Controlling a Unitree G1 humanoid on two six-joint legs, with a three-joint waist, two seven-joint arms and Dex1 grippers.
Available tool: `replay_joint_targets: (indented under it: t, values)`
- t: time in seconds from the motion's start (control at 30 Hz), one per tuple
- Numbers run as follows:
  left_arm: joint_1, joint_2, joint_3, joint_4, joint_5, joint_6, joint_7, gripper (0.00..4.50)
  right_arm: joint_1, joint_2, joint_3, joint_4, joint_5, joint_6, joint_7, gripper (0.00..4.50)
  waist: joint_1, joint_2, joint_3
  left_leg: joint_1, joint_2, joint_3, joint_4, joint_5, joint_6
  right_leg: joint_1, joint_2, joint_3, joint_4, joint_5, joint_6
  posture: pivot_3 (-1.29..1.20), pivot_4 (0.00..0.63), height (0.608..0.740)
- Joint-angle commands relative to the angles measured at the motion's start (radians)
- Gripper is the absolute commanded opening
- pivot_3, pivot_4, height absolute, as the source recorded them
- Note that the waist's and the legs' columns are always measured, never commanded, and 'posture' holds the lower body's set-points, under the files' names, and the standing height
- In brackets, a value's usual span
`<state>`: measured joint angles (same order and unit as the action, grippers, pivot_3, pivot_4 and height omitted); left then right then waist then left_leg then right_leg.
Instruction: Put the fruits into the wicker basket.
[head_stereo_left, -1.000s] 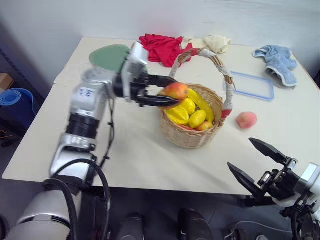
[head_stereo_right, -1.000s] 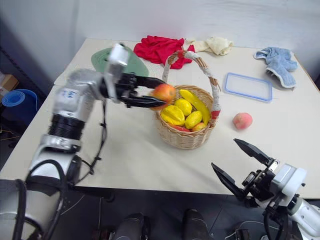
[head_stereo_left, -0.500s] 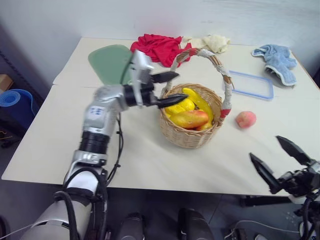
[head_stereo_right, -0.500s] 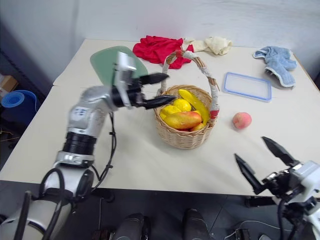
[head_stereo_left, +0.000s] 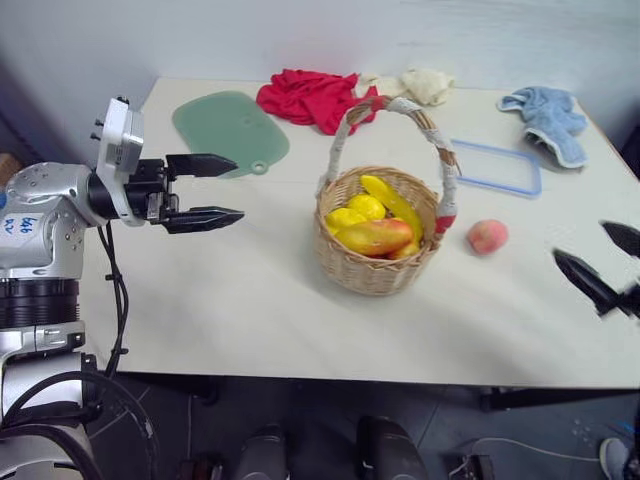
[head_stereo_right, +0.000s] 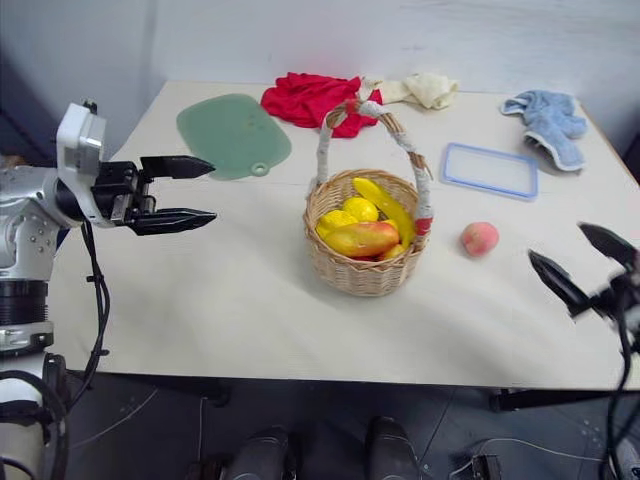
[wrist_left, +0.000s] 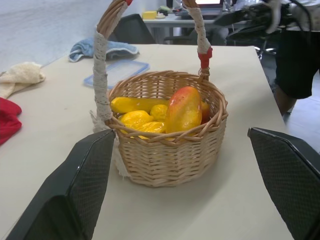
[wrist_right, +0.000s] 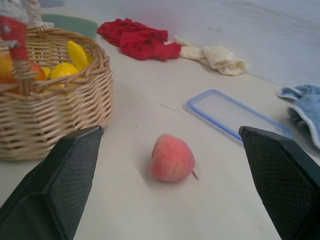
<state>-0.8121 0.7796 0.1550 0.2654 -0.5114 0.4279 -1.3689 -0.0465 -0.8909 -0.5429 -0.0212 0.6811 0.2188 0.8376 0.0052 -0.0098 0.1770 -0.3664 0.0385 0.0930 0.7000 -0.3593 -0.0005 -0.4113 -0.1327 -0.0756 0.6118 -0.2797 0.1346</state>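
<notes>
Beside the round tan wicker basket (head_stereo_left: 380, 235) with its tall banded handle, on its right, the small round pink-orange peach (head_stereo_left: 488, 237) was seen lying on the pale table (head_stereo_left: 250, 300), apart from the blue-rimmed clear tray (head_stereo_left: 495, 166). Inside the basket the oblong yellow-orange mango with a red blush (head_stereo_left: 378, 237) was found resting on the plain yellow fruits (head_stereo_left: 362, 211). The left gripper (head_stereo_left: 220, 190) was held well left of the basket, fingers spread and empty. The right gripper (wrist_right: 170, 187) was aimed at the peach, fingers released wide. A good grasp would probably be made by straddling the peach evenly and closing gently, lest it be rolled away
</notes>
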Motion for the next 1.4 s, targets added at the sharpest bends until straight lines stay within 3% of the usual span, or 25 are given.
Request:
replay_joint_targets:
  t: [0.03, 0.23, 0.53, 0.63, 0.77, 0.87, 0.97, 1.07, 1.2, 1.3, 1.4]
  values:
    - [0.011, -0.033, -0.002, -0.023, -0.001, -0.037, 0.027, 4.45, -0.283, -0.035, 0.182, 0.189, -0.101, 0.129, -0.018, 4.5, -0.006, 0.0, 0.0, 0.0, 0.0, 0.0, 0.0, 0.0, 0.0, -0.001, 0.0, 0.0, 0.0, 0.0, 0.0, 0.0, 0.15, 0.74]
    - [0.04, -0.068, -0.022, -0.084, -0.013, -0.022, 0.05, 4.45, -0.576, 0.008, 0.406, 0.488, -0.268, 0.253, 0.008, 4.5, -0.006, 0.0, 0.0, -0.004, 0.001, 0.0, -0.002, 0.0, -0.001, -0.004, 0.0, -0.003, 0.001, 0.001, 0.001, 0.0, 0.15, 0.74]
    - [0.075, -0.073, -0.02, -0.151, -0.046, 0.028, 0.068, 4.45, -0.748, 0.089, 0.484, 0.782, -0.412, 0.185, 0.032, 4.5, -0.013, 0.001, 0.0, -0.005, 0.0, 0.002, -0.002, 0.0, -0.001, -0.005, -0.001, -0.003, -0.001, 0.002, 0.004, 0.0, 0.15, 0.74]
    - [0.069, -0.074, -0.021, -0.154, -0.045, 0.032, 0.072, 4.5, -0.773, 0.094, 0.481, 0.85, -0.43, 0.15, 0.073, 3.88, -0.013, 0.001, 0.0, -0.005, 0.0, 0.002, -0.001, 0.0, -0.002, -0.004, -0.001, -0.002, -0.001, 0.002, 0.003, 0.0, 0.15, 0.74]
    - [0.065, -0.075, -0.022, -0.159, -0.045, 0.036, 0.076, 4.5, -0.779, 0.079, 0.454, 0.86, -0.428, 0.132, 0.115, 2.65, -0.014, 0.001, 0.0, -0.004, 0.0, 0.003, -0.001, 0.0, -0.002, -0.004, -0.001, -0.002, -0.001, 0.002, 0.003, 0.0, 0.15, 0.74]
    - [0.07, -0.076, -0.021, -0.174, -0.047, 0.043, 0.084, 4.5, -0.687, 0.022, 0.384, 0.689, -0.345, 0.178, 0.23, 2.4, -0.008, 0.002, 0.001, -0.004, 0.0, 0.002, -0.002, 0.0, -0.002, -0.005, -0.001, -0.002, -0.001, 0.002, 0.003, 0.0, 0.15, 0.74]
    - [0.082, -0.073, -0.016, -0.186, -0.051, 0.052, 0.091, 4.5, -0.467, -0.079, 0.301, 0.346, -0.213, 0.294, 0.387, 2.4, 0.005, 0.003, 0.002, -0.006, 0.0, -0.001, -0.002, 0.0, -0.002, -0.005, -0.001, -0.003, 0.0, 0.002, 0.004, 0.0, 0.15, 0.74]
    - [0.092, -0.065, -0.013, -0.181, -0.054, 0.052, 0.09, 4.5, -0.25, -0.153, 0.174, -0.015, -0.046, 0.479, 0.432, 2.4, 0.01, 0.003, 0.002, -0.005, 0.001, 0.0, -0.003, -0.001, -0.002, -0.005, 0.0, -0.004, -0.001, 0.003, 0.004, 0.0, 0.15, 0.74]
    - [0.092, -0.066, -0.02, -0.165, -0.052, 0.047, 0.088, 4.5, -0.147, -0.11, 0.081, -0.386, 0.129, 0.578, 0.31, 2.4, -0.004, 0.002, 0.002, -0.003, 0.001, 0.001, 0.0, 0.0, -0.002, -0.002, 0.0, -0.003, -0.002, 0.002, 0.003, 0.0, 0.15, 0.74]
    - [0.085, -0.07, -0.029, -0.147, -0.047, 0.045, 0.083, 4.5, -0.215, 0.022, 0.116, -0.567, 0.283, 0.628, 0.084, 2.4, -0.009, 0.001, 0.002, -0.001, 0.003, 0.001, 0.0, 0.001, -0.003, 0.0, 0.001, -0.002, -0.003, 0.005, -0.001, 0.0, 0.15, 0.74]
    - [0.079, -0.077, -0.036, -0.134, -0.042, 0.037, 0.082, 4.5, -0.318, 0.181, 0.213, -0.644, 0.247, 0.572, -0.117, 2.4, -0.007, 0.001, 0.002, -0.002, 0.003, 0.001, -0.001, 0.002, -0.004, -0.002, 0.002, -0.002, -0.002, 0.005, -0.001, 0.0, 0.15, 0.74]
